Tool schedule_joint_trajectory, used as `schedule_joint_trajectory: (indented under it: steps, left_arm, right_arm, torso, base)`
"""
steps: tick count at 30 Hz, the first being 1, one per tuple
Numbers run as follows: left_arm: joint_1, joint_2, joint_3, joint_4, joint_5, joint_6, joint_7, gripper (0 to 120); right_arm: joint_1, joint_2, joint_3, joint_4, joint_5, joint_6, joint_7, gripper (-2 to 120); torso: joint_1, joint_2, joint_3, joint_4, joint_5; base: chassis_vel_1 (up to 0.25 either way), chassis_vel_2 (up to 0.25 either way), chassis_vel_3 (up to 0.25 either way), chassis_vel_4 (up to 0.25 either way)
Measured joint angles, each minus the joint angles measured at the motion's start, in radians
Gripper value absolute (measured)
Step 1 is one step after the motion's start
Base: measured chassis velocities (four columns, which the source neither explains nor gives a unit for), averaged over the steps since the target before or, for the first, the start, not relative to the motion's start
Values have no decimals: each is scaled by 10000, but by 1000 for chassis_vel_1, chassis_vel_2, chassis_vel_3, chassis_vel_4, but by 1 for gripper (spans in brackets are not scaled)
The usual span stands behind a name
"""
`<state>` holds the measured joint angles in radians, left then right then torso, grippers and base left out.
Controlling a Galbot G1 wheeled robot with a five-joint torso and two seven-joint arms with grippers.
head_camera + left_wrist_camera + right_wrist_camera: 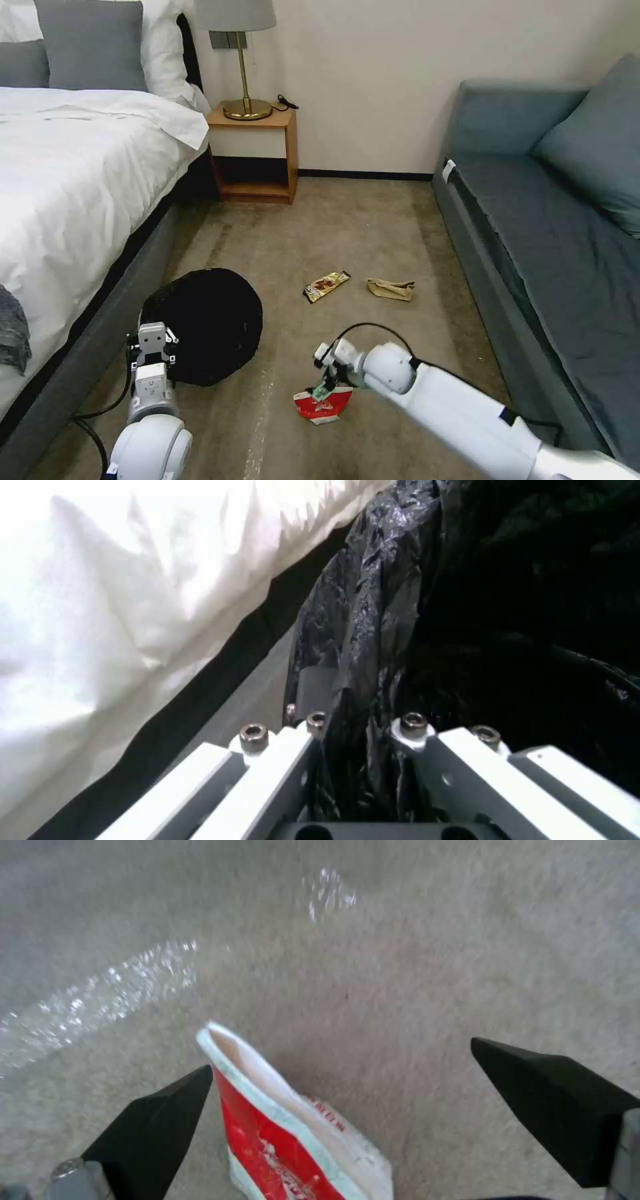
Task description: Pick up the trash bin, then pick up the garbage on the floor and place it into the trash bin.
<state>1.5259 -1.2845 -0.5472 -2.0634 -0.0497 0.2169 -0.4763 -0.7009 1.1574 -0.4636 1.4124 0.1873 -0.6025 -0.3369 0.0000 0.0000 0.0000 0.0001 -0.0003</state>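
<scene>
Beige carpet (333,227) between bed (80,167) and sofa (547,220)

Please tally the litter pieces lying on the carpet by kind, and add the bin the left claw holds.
Crushed red-and-white paper cup, between the open right claw's tips: 1
Brown-gold snack wrapper: 1
Crumpled brown paper bag: 1
Trash bin with black liner, gripped at its rim by the left claw: 1
Total: 4
</scene>
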Motion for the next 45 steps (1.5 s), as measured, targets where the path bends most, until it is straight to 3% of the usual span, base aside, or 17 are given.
schedule_joint_trajectory:
  steps: [12,15,17,21,31,34,36,39,45]
  left_arm:
    - [35,80,-21,-66,3,-19,-24,1]
    - [53,61,-8,-47,35,-40,-29,1]
    - [57,56,-7,-30,43,-50,-30,1]
    - [144,48,-2,31,86,-116,-31,1]
    - [111,51,44,220,141,-180,-31,1]
    - [109,75,47,300,157,-197,-31,1]
    - [109,90,48,332,180,-214,-31,1]
    - [115,157,48,438,219,-262,-31,1]
    - [97,219,20,483,196,-278,-33,1]
  right_arm:
    - [-661,563,363,-1126,-808,550,90,99]
    - [-834,582,438,-1319,-1124,669,-114,87]
    - [-879,582,470,-1352,-1214,746,-217,85]
    - [-1073,584,736,-1399,-1465,1015,-721,65]
    - [-1132,705,953,-1440,-1502,1145,-895,33]
    - [-1199,792,1029,-1562,-1566,1287,-950,19]
    - [-1221,814,1038,-1604,-1597,1349,-954,16]
    - [-1283,865,1214,-1621,-1623,1466,-955,0]
    - [-1309,932,1620,-1521,-1597,1576,-1022,0]
  torso:
    - [0,0,0,-1,2]
    - [0,0,0,-1,2]
    - [0,0,0,-2,3]
    - [0,0,0,-2,2]
    - [0,0,0,-1,3]
    - [0,0,0,-1,3]
    - [0,0,0,-1,3]
    - [0,0,0,-1,3]
    - [0,0,0,-1,3]
  base:
    - [0,0,0,0]
    - [0,0,0,0]
    - [0,0,0,0]
    - [0,0,0,0]
    - [0,0,0,0]
    - [0,0,0,0]
    - [0,0,0,0]
    - [0,0,0,0]
    - [0,0,0,0]
